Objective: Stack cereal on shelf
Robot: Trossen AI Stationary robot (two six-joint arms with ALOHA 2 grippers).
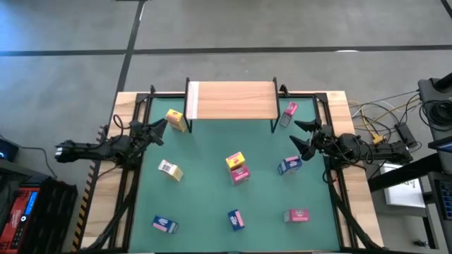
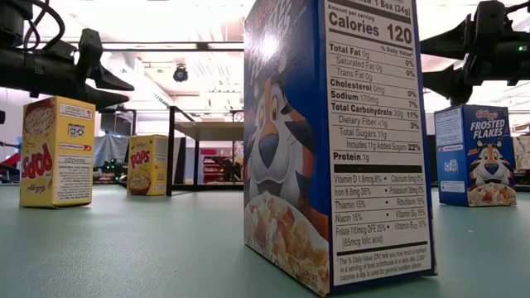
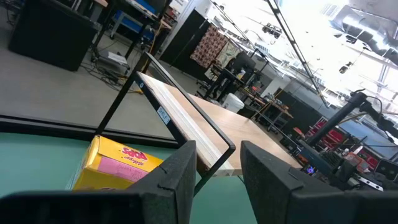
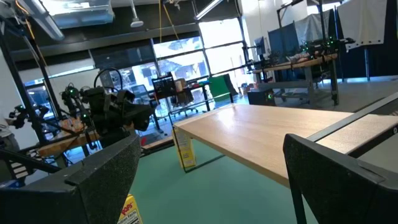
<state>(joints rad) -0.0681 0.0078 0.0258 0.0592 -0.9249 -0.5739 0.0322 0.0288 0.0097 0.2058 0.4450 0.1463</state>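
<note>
Nearest the low camera: blue cereal box (image 2: pixel 331 141) standing upright, long axis vertical, nutrition panel facing the camera, tiger front angled off to the left. In the high view this is the blue box at the mat's near edge, centre (image 1: pixel 236 219).

Same near row on the green mat (image 1: pixel 205 183): another blue box (image 1: pixel 164 224) to the left, a pink box (image 1: pixel 296 215) to the right, the first lying at a slant, the second square.

Mid-mat: yellow box (image 1: pixel 235 160) touching a pink box (image 1: pixel 240 173) just in front of it. A yellow box (image 1: pixel 169 169) sits left of them, upright in the low view. Third blue box (image 1: pixel 289 165) on the right, upright, front toward the low camera.

Far side: yellow box (image 1: pixel 176 120) just beside the shelf's left legs; pink box (image 1: pixel 288 113) just right of the shelf, long axis slanted.

Shelf (image 1: pixel 232 99) at the far edge, long axis left-right, board top bare.

Left gripper (image 1: pixel 159 128) hovers near the far yellow box, fingers pinched narrow, holding nothing. Right gripper (image 1: pixel 304 137) hovers above the right-hand blue box, jaws spread wide, empty.
</note>
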